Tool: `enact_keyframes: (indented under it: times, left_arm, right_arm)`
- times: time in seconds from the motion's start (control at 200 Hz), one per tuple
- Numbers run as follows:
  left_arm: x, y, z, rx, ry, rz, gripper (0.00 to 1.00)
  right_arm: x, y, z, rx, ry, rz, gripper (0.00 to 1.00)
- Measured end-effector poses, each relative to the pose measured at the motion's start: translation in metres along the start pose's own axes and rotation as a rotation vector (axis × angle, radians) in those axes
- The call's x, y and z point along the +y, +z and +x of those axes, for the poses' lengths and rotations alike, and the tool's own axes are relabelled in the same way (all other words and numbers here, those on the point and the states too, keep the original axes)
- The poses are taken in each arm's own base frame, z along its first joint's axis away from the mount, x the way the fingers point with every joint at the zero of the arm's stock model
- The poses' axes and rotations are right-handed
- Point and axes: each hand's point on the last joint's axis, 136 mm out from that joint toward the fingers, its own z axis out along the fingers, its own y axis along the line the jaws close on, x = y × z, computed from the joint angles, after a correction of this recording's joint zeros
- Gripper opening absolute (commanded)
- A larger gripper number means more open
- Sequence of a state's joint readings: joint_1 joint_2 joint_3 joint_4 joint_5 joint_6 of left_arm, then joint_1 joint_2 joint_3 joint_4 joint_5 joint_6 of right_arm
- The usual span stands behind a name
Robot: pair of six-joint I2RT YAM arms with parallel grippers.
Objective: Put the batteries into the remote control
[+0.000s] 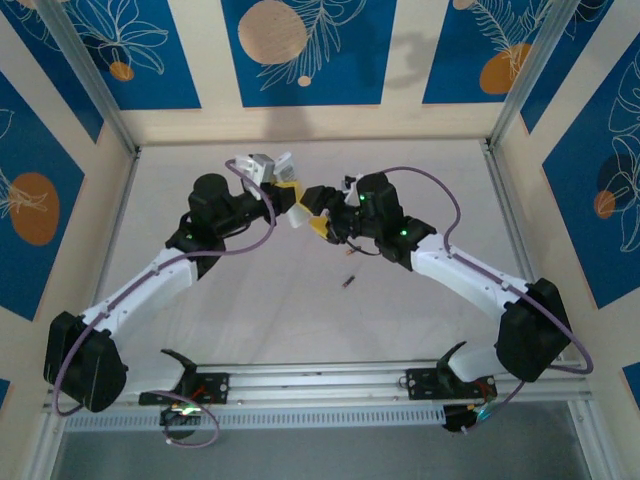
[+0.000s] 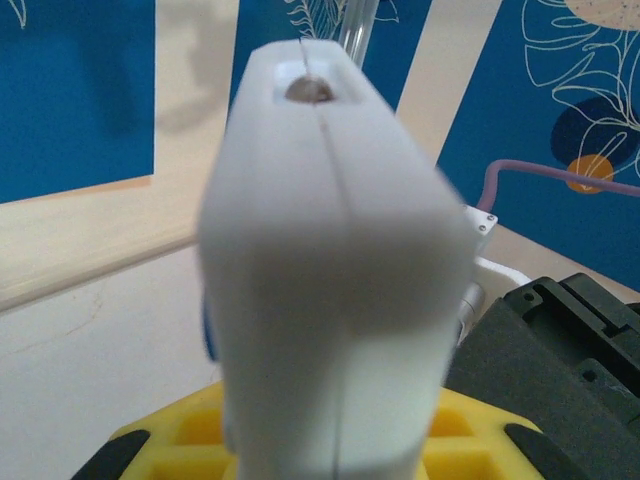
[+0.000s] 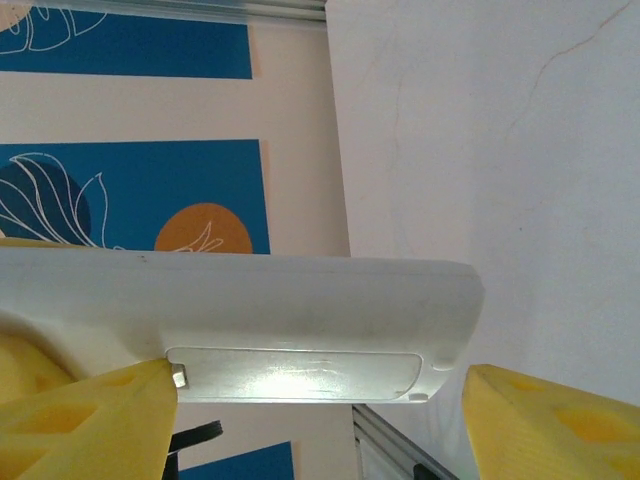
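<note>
The remote [image 2: 330, 280] is held above the counter [image 1: 290, 330], clenched end-on in the left gripper [image 2: 325, 455]. A round metallic piece [image 2: 308, 90] is seen in a recess at its far end. The right gripper [image 3: 315, 425] is spread open around the remote's end, one yellow finger [image 3: 90, 420] touching it, the other apart. A long shallow bay [image 3: 295, 372] is shown on the remote's side; what it holds cannot be told. Two batteries are seen lying on the pale counter, near the grippers. The counter is enclosed by cream walls bearing blue panels [image 1: 300, 50] with white leaves and orange discs.
</note>
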State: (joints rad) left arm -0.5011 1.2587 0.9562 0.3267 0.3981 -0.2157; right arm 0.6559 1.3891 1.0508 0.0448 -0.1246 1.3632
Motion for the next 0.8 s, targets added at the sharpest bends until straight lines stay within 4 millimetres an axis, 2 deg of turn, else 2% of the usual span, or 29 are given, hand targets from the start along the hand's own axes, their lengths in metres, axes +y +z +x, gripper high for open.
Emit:
enact_keyframes:
  times: [0.22,0.45,0.8]
  left_arm:
    - [0.004,0.000,0.001,0.004,0.034,-0.026,0.07]
    - [0.011,0.002,0.005,0.012,0.038,-0.059,0.07]
    - [0.014,0.005,0.037,0.058,-0.034,-0.041,0.07]
  right_arm:
    - [-0.004,-0.011,0.004,-0.001,0.006,0.013,0.73]
    - [-0.018,-0.018,0.007,0.000,0.019,0.038,0.70]
    - [-0.041,-0.016,0.011,0.007,0.043,0.090,0.69]
